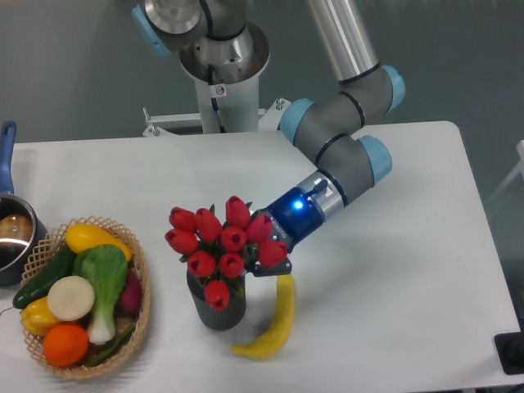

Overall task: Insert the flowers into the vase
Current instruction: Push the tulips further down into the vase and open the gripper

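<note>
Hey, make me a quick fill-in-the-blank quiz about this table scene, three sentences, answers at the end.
1. The tulips sitting in the dark vase are ___ in colour.
2. The yellow fruit lying on the table just right of the vase is a ___.
3. The vegetables at the left sit in a woven ___.

Missing words: red; banana; basket
</note>
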You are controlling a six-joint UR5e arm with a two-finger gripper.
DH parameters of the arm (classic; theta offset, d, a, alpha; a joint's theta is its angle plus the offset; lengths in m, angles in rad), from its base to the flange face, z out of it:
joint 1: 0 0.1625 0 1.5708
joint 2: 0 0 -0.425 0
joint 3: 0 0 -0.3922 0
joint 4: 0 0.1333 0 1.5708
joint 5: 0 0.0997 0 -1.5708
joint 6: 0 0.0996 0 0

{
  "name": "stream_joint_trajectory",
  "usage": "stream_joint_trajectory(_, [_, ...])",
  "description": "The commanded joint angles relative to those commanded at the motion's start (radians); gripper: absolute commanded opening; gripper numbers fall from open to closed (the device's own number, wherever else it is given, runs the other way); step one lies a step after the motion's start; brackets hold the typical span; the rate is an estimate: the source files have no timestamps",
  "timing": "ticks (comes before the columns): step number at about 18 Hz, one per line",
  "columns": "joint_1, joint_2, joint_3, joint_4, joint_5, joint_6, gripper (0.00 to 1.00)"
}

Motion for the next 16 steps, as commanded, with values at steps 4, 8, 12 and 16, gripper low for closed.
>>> stream_joint_trajectory(4, [-0.002, -0.008, -0.008, 0.002, 0.000, 0.012, 0.26])
stream_joint_trajectory(8, [-0.002, -0.008, -0.009, 0.002, 0.000, 0.017, 0.28])
stream_joint_trajectory(12, [0.002, -0.008, -0.011, 0.002, -0.002, 0.037, 0.47])
stream_joint_trajectory(16, [0.003, -0.009, -0.011, 0.002, -0.002, 0.057, 0.67])
